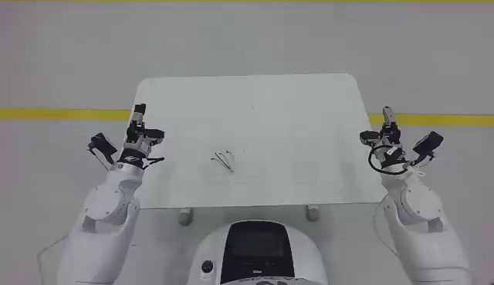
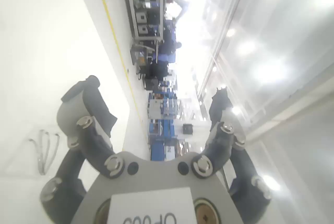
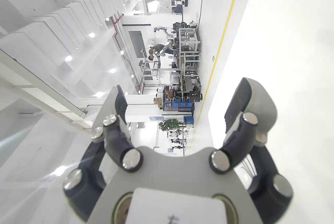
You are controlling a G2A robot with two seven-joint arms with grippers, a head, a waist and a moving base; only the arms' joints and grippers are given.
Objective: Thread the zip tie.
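While the zip tie (image 1: 224,160) lies loose on the table (image 1: 309,107), nearer the left gripper than the right but well apart from both, the threading has, as I judge it, not begun. It shows as a small cluster of thin dark strips lying flat. Whether that is one tie or several, and whether any tail already sits in a head, is too small to tell.

From the left gripper (image 2: 155,90) the strips lie off to its inner side, toward the table's middle and about level with its wrist rather than its fingertips. Its jaws stand wide apart with nothing between them. The right gripper (image 3: 182,86) hangs at the opposite table edge, jaws likewise spread and empty, with the tie well off to its own inner side. Both tools point away from the robot along the table's sides, not toward the tie.

Everything seems left to do: bring a gripper over the strips, lift one, take its other end with the second gripper, feed the tail through the head and pull it through.
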